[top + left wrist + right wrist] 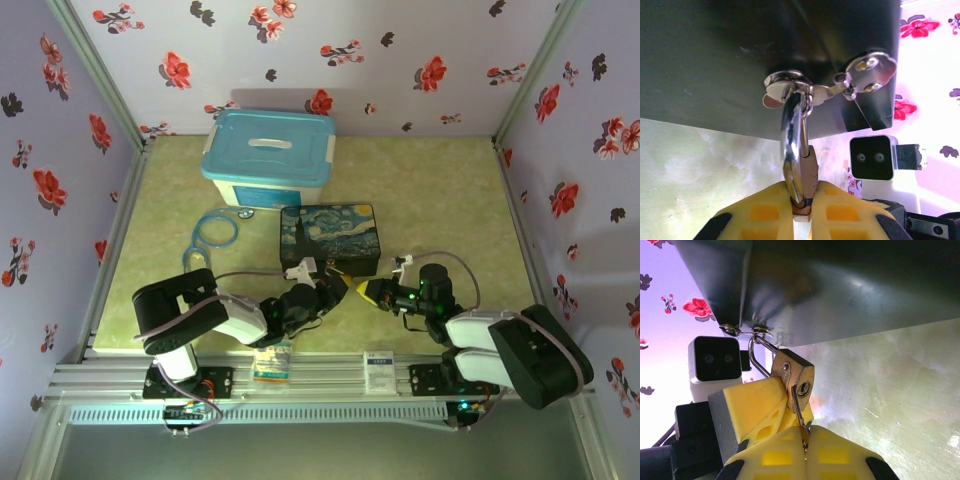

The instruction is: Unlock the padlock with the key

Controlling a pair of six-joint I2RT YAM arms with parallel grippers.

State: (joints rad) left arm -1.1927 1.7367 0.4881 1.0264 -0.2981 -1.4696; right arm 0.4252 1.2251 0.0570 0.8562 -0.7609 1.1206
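The small brass padlock (796,376) hangs by its silvery shackle (792,145) from the metal hasp (790,84) on the front of the dark painted box (328,238). My left gripper (802,212) is shut on the padlock's body (811,170), its yellow fingers (757,400) holding it from the side. My right gripper (805,452) is shut on the thin key (800,412). The key's tip rests on the padlock's bottom face just left of the keyhole (803,388). In the top view both grippers (338,289) (362,291) meet just in front of the box.
A white bin with a blue lid (268,158) stands behind the box. A blue ring (214,231) lies to the box's left. Two small packets (272,362) (379,365) sit on the front rail. Flowered walls close in the table's left, back and right sides.
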